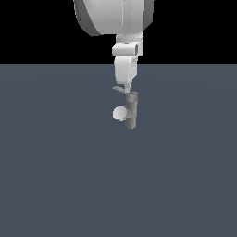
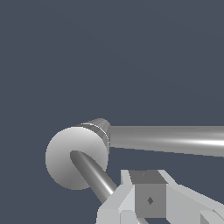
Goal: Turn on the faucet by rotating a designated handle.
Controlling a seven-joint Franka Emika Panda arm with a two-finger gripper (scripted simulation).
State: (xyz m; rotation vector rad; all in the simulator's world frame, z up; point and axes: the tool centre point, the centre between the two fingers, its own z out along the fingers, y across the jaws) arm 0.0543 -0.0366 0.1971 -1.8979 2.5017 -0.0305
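Observation:
The faucet (image 1: 132, 111) is a small dark grey upright post on the floor, with a long spout from its side, whose pale round end shows at the exterior view's left. The handle (image 1: 119, 89) is a thin grey bar slanting out from the post's top. My gripper (image 1: 125, 86) hangs straight down, its tips at the handle, just above the post's top. Its fingers look closed together with nothing between them. In the wrist view the post's round top is close, the spout stretches away to the right, and the handle (image 2: 94, 173) runs alongside my gripper (image 2: 148, 192).
The faucet stands alone on a flat dark blue-grey floor (image 1: 55, 185). The arm's large white links (image 1: 113, 16) hang above it at the back.

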